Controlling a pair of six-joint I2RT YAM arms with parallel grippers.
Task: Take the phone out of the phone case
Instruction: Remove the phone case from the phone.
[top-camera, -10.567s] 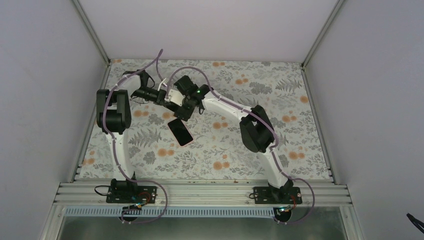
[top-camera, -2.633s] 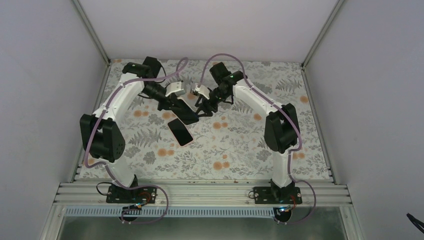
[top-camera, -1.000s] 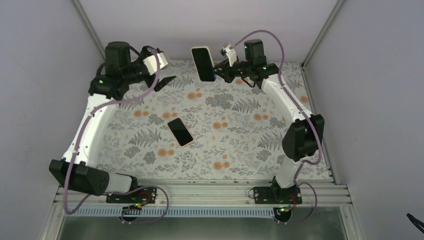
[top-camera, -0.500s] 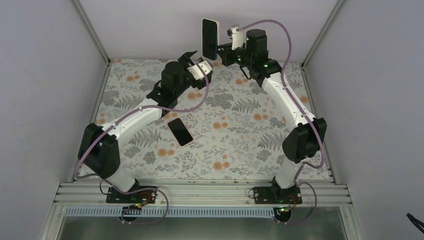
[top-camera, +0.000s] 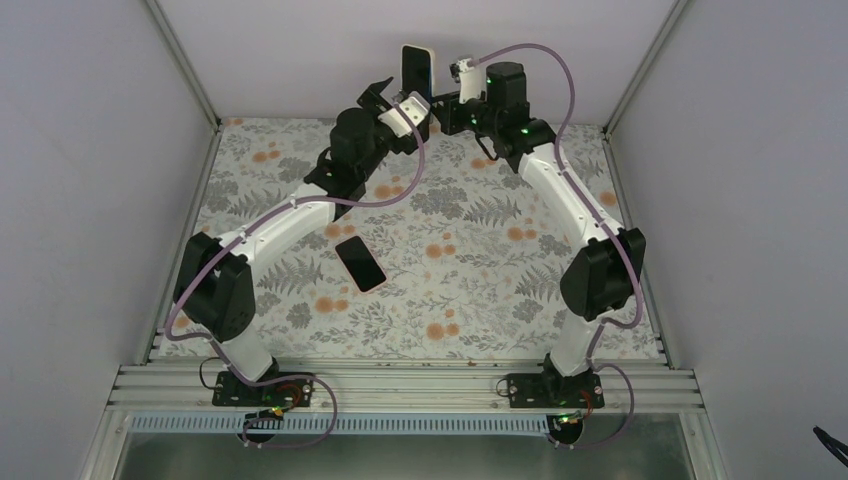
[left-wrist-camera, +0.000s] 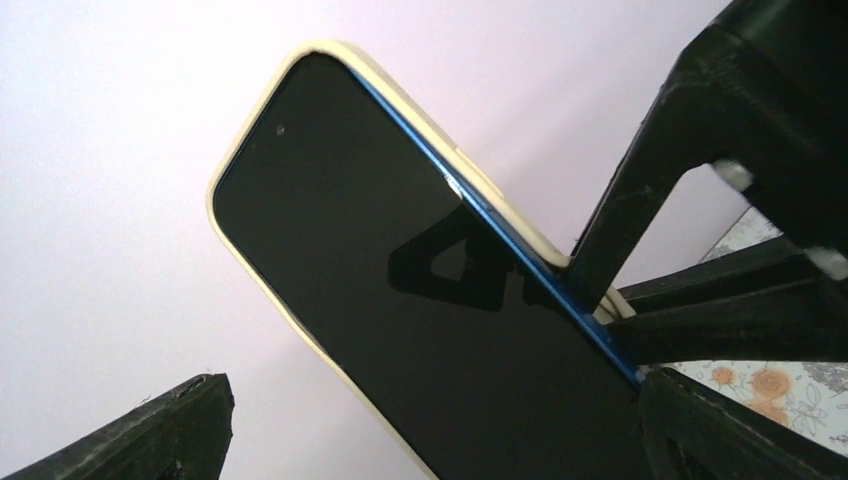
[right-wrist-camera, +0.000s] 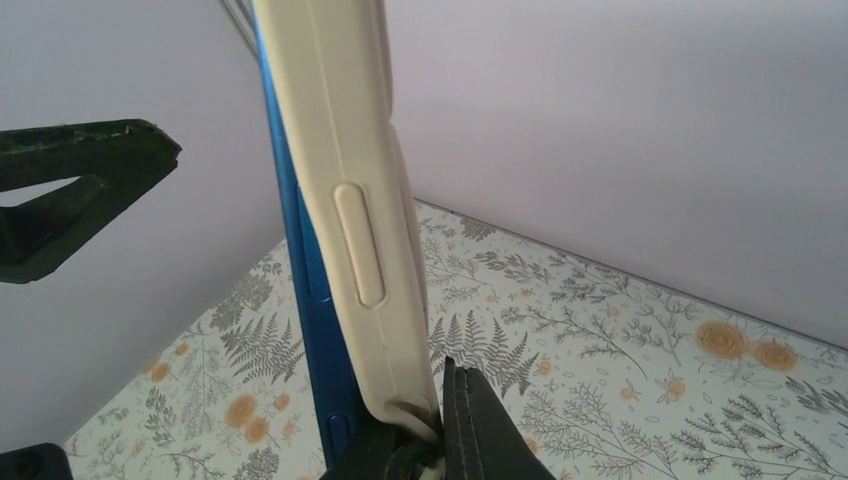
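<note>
My right gripper (top-camera: 441, 100) holds the phone (top-camera: 416, 70) upright, high near the back wall, in its cream phone case (right-wrist-camera: 350, 200). In the right wrist view my right gripper (right-wrist-camera: 440, 405) is shut on the case's lower edge, and the case rim stands slightly off the phone's blue side (right-wrist-camera: 305, 270). My left gripper (top-camera: 398, 97) is open right beside it. In the left wrist view the black screen (left-wrist-camera: 400, 300) with the cream case rim (left-wrist-camera: 330, 47) fills the space between the spread fingers (left-wrist-camera: 150, 440) of my left gripper (left-wrist-camera: 440, 440), apart from both.
A second black phone (top-camera: 360, 264) lies flat on the floral table cover (top-camera: 480, 290) near the middle. Grey walls close in the back and both sides. One left finger (right-wrist-camera: 80, 190) shows at the left of the right wrist view.
My left arm has swung from the back left to the centre and its open gripper has risen beside the cased phone. My right gripper lifted the phone higher and turned it upright.
</note>
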